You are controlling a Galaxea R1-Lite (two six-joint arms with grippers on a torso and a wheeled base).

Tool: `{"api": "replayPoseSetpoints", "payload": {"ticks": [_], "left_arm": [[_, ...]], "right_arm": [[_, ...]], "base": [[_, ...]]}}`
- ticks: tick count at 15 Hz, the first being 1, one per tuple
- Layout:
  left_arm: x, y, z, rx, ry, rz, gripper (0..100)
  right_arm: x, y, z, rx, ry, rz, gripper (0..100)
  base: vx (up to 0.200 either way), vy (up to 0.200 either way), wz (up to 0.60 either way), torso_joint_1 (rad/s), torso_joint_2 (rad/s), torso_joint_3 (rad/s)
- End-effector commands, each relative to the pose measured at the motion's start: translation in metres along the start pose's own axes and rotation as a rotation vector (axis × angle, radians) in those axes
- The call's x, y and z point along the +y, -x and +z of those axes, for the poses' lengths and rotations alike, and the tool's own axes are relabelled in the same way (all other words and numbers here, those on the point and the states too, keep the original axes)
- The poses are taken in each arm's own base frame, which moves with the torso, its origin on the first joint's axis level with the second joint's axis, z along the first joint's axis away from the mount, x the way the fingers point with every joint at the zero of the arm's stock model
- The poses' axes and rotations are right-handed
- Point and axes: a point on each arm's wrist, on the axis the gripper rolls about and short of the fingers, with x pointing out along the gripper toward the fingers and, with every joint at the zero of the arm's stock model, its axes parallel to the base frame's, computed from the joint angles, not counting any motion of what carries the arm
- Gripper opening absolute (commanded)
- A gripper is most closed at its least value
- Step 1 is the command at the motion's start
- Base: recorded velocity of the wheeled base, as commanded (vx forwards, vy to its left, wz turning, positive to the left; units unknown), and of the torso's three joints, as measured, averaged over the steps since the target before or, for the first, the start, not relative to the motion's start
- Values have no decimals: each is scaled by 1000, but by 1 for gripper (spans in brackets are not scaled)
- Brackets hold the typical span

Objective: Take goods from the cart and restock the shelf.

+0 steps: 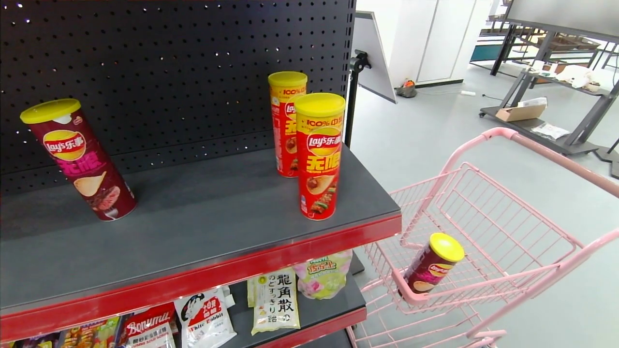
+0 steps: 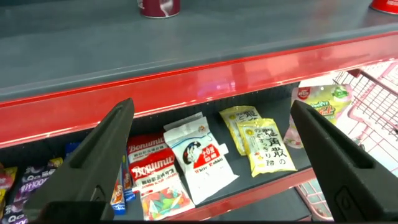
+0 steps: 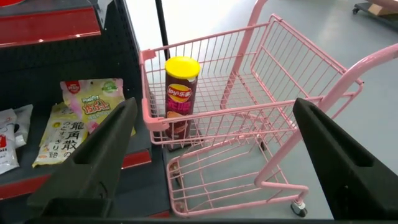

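Where the pink cart [image 1: 503, 133] stands just beside the right end of the shelf [image 1: 203, 212], a yellow-lidded maroon can [image 1: 433, 268] is seen standing on its base in the basket corner nearest the shelf, against the wire wall. On the grey upper board, which is edged in red and backed by a black pegboard [image 1: 169, 72], a second maroon can [image 1: 80, 159] is set upright toward the left. It is well apart from a front red can [image 1: 319, 157] and a rear red can [image 1: 285, 121], which are placed just beside each other near the right end. Snack bags [image 1: 273, 299] are laid on the lower board beneath. The left end effector [image 2: 212, 104] is held below the red edge, facing these bags, with its fingers spread wide and nothing between them. The right end effector [image 3: 216, 102] is held facing the cart, likewise spread wide and empty, with the yellow-lidded maroon can seen farther off between its fingers.
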Motion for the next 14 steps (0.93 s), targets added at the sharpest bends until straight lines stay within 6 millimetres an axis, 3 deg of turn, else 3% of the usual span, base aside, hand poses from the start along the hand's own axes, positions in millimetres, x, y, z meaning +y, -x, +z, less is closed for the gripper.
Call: {"api": "replayPoseSetpoints", "payload": {"ticks": [1, 2, 3, 4, 5, 6, 7, 10, 11, 12, 14], "left_arm": [[0, 0, 0, 0, 0, 0, 100], [0, 0, 0, 0, 0, 0, 100], [0, 0, 0, 0, -2, -1, 100], [0, 0, 0, 0, 0, -1, 100], [0, 0, 0, 0, 0, -1, 100], [0, 0, 0, 0, 0, -1, 100], [0, 0, 0, 0, 0, -1, 100], [0, 0, 0, 0, 0, -1, 100], [0, 0, 0, 0, 0, -1, 100], [0, 0, 0, 0, -2, -1, 100], [0, 0, 0, 0, -2, -1, 100]], "right_arm": [[0, 0, 0, 7, 1, 2, 100], [0, -3, 2, 39, 2, 5, 100], [0, -5, 25, 38, -9, 34, 100], [0, -34, 110, 71, -118, 44, 100], [0, -56, 156, 53, -227, 33, 100], [1, -105, 189, 125, -274, 44, 100], [2, -131, 170, 234, -249, 43, 100], [12, -174, 79, 427, -225, 82, 100], [13, -175, 78, 426, -224, 84, 100], [21, -197, 35, 472, -211, 109, 100], [23, -208, 7, 509, -193, 107, 100]], "base": [[0, 0, 0, 0, 0, 0], [0, 0, 0, 0, 0, 0], [0, 0, 0, 0, 0, 0], [0, 0, 0, 0, 0, 0], [0, 0, 0, 0, 0, 0], [0, 0, 0, 0, 0, 0], [0, 0, 0, 0, 0, 0], [0, 0, 0, 0, 0, 0], [0, 0, 0, 0, 0, 0], [0, 0, 0, 0, 0, 0], [0, 0, 0, 0, 0, 0]]}}
